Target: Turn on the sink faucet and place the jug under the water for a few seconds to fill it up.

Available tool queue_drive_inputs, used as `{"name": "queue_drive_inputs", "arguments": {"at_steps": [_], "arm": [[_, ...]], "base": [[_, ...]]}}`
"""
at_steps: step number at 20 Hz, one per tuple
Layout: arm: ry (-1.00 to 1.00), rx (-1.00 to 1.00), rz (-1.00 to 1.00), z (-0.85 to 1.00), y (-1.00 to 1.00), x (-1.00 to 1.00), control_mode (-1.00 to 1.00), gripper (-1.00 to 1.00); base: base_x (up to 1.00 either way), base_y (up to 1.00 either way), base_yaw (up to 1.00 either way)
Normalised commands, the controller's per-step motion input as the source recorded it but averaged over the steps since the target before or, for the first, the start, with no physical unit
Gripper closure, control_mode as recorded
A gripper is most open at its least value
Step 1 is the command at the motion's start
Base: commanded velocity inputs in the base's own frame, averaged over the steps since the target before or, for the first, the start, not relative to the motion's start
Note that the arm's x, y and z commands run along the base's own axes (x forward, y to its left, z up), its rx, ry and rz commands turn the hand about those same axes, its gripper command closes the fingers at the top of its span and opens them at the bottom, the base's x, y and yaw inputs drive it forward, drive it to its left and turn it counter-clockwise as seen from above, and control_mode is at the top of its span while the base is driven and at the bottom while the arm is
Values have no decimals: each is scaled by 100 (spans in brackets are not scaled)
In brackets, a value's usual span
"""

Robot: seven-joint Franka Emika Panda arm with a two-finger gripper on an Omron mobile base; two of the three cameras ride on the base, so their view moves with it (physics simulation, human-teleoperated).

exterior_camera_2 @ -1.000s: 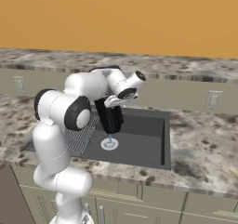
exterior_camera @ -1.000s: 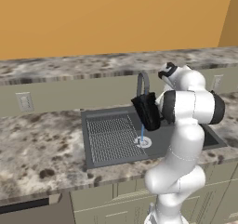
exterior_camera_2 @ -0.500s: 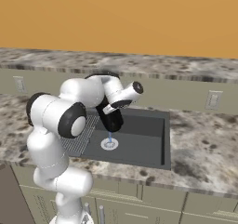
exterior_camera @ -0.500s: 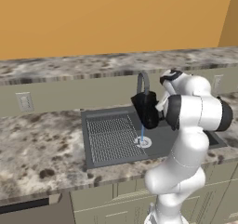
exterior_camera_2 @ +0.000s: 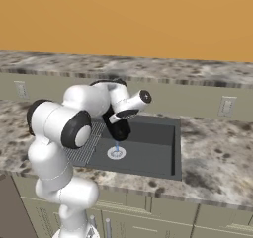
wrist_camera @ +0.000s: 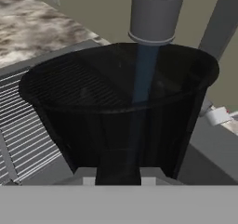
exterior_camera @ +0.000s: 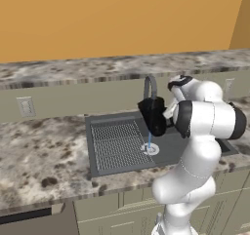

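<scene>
The black jug (exterior_camera: 154,114) hangs over the sink (exterior_camera: 168,148), right under the arched spout of the dark sink faucet (exterior_camera: 149,84). My gripper (wrist_camera: 118,176) is shut on the jug (wrist_camera: 116,111) at its near side, with the fingertips (wrist_camera: 86,175) against its wall. The spout's end (wrist_camera: 155,14) sits just above the wide rim, and the light blue water (wrist_camera: 144,74) runs straight down into the jug. From the side, the jug (exterior_camera_2: 117,128) hangs tilted above the round drain (exterior_camera_2: 116,153), and a thin blue line of water (exterior_camera_2: 117,146) shows below it.
A ribbed drainboard (exterior_camera: 114,144) takes up the sink's left part. Speckled stone counter (exterior_camera: 39,151) surrounds the basin, with a raised ledge behind it. Wall outlets (exterior_camera: 25,106) (exterior_camera_2: 226,105) sit on the backsplash. Cabinet fronts (exterior_camera_2: 163,212) run below the counter.
The arm's elbow has swung outward and lower. The jug has stayed under the spout with hardly any shift, and the water keeps running.
</scene>
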Motion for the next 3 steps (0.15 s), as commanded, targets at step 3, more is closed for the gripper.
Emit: {"name": "queue_drive_inputs", "arguments": {"at_steps": [3], "arm": [[-1, 1, 0, 0, -6, 0, -100, 100]], "base": [[0, 0, 0]]}}
